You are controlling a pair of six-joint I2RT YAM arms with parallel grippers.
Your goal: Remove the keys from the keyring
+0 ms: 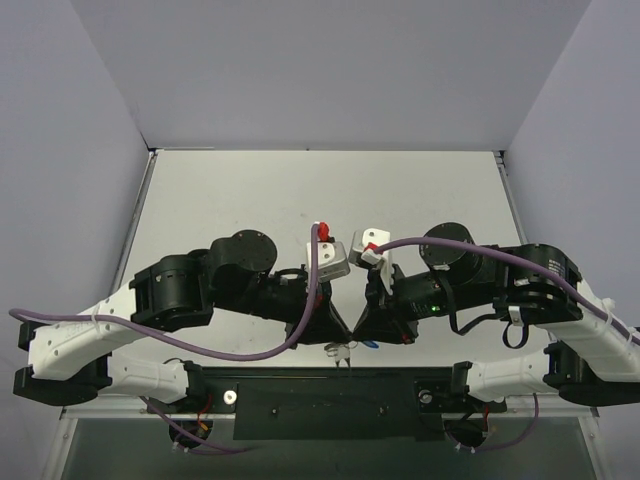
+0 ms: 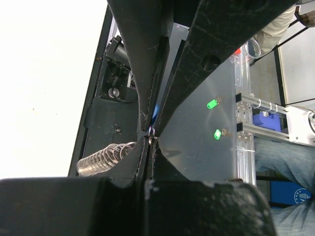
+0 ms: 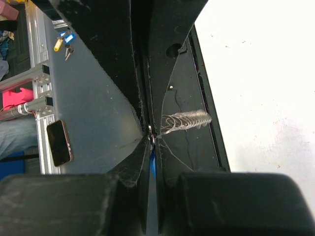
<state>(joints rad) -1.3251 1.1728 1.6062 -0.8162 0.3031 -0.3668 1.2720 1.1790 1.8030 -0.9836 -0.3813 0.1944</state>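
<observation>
Both grippers meet tip to tip over the table's near edge. My right gripper [image 1: 362, 335] [image 3: 152, 140] is shut on the blue-headed key [image 3: 153, 158], whose blue head shows as a sliver between its fingers. It also shows in the top view [image 1: 371, 345]. My left gripper [image 1: 335, 335] [image 2: 147, 142] is shut on a small metal bit of the keyring [image 2: 151, 135], also seen in the right wrist view [image 3: 152, 131]. The clear spiral coil hangs from it to the side. The pale oval loop shows just below the fingertips in the top view. A silvery piece [image 1: 339, 350] hangs below the tips; I cannot tell whether it is the plain silver key.
The black base rail [image 1: 330, 400] runs under the grippers at the table's [image 1: 330, 190] near edge. Off the table, the right wrist view shows a phone [image 3: 59, 142] and another key bunch with yellow and blue tags [image 3: 63, 42] on a grey panel.
</observation>
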